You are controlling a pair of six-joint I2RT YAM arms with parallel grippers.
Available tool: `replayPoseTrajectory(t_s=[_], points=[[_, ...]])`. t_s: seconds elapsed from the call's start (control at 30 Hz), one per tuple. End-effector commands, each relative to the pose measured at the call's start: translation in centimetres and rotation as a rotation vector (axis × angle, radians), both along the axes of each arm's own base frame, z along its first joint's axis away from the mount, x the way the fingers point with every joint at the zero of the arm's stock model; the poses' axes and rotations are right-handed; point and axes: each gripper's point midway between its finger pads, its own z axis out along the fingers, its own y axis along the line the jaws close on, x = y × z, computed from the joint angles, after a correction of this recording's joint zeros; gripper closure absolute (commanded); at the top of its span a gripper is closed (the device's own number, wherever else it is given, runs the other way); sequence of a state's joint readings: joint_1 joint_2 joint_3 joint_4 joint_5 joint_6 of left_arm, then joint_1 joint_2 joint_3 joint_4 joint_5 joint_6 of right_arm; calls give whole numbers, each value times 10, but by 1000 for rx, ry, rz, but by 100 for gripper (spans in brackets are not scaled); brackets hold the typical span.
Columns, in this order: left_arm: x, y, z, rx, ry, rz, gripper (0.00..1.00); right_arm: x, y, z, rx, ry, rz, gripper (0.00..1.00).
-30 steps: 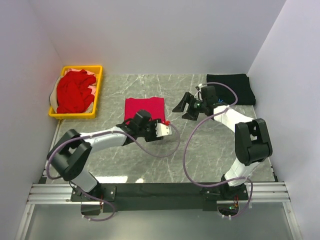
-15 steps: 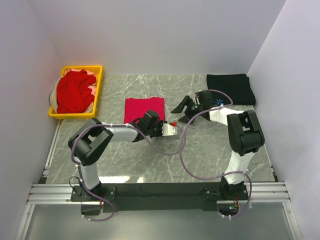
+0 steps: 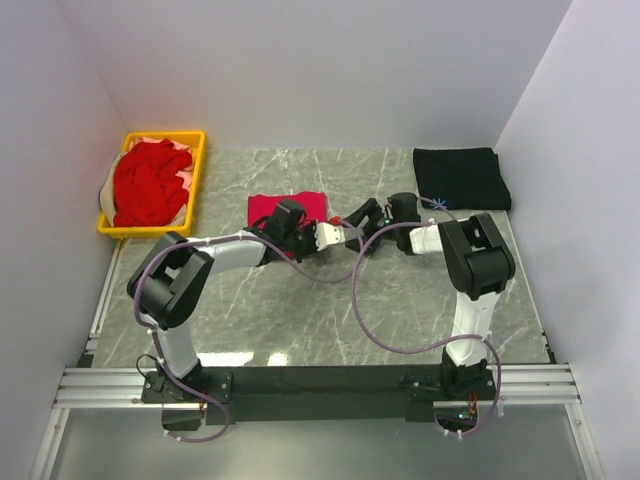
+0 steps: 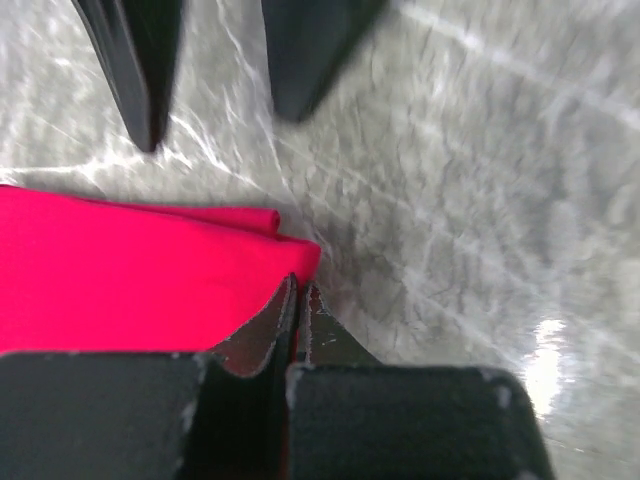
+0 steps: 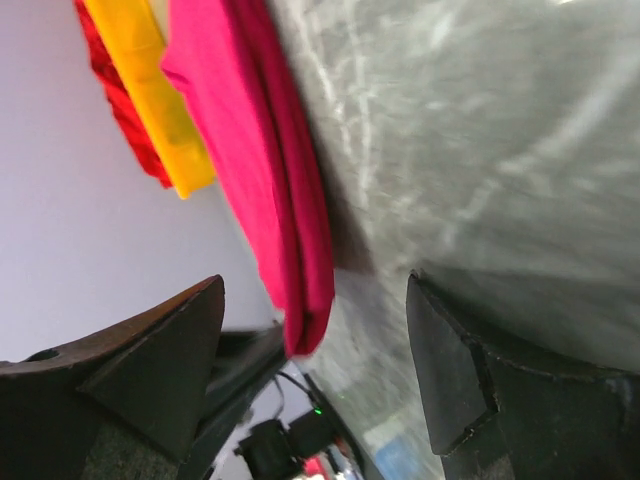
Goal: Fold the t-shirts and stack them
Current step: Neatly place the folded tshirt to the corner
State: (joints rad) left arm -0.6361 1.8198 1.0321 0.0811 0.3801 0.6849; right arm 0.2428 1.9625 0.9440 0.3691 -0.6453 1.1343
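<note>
In the last second both arms have swung in toward the middle. The left gripper (image 4: 300,292) has gone from half open to shut, and the right gripper (image 3: 358,222) has come left to meet it.

The grey marbled surface (image 3: 260,320) carries everything. At its far left sits a yellow basket (image 3: 165,135) with a heap of red t-shirts (image 3: 148,185) in it. At the far right corner lies a black t-shirt (image 3: 462,177), folded flat. Between them, a little left of centre, lies the folded red t-shirt (image 3: 261,208), with the left arm reaching across its near part.

The left gripper sits at that shirt's right-hand corner, its jaws pressed together right on the cloth's edge. Some cloth is nipped between them. The right gripper stands just right of the same edge, jaws wide and holding nothing, with the shirt's folded edge in front of the gap.
</note>
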Motion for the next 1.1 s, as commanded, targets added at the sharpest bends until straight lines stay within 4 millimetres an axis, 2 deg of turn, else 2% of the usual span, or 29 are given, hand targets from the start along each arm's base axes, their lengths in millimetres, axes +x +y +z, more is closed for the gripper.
replayPoseTrajectory(t_s=[0.0,0.1,0.23,0.33,0.43,0.5,0.6,0.67,0.83,0.9,0.93,1.07], points=[[-4,-21,54,-152,8,-55,99,11,23,18,96,-63,-36,20],[2,-26,69,-193,38,-37,99,15,34,21,111,-65,-57,20],[5,-30,76,-218,67,-35,99,18,44,27,121,-76,-83,19],[6,-32,74,-220,75,-36,99,25,48,31,126,-87,-113,19],[6,-35,75,-236,83,-35,99,36,48,30,113,-91,-138,19],[9,-36,78,-249,80,-30,99,42,50,20,76,-89,-135,20],[16,-39,82,-265,72,-10,99,51,51,9,36,-75,-159,24],[19,-41,81,-271,76,-6,99,57,56,5,50,-75,-166,30],[24,-47,82,-285,82,-6,99,63,68,4,71,-76,-166,37],[25,-48,82,-290,84,-6,99,63,70,4,76,-73,-170,43],[25,-48,80,-290,87,-5,99,65,71,2,70,-73,-174,49],[21,-49,79,-299,109,-15,99,71,69,-3,31,-79,-177,58]])
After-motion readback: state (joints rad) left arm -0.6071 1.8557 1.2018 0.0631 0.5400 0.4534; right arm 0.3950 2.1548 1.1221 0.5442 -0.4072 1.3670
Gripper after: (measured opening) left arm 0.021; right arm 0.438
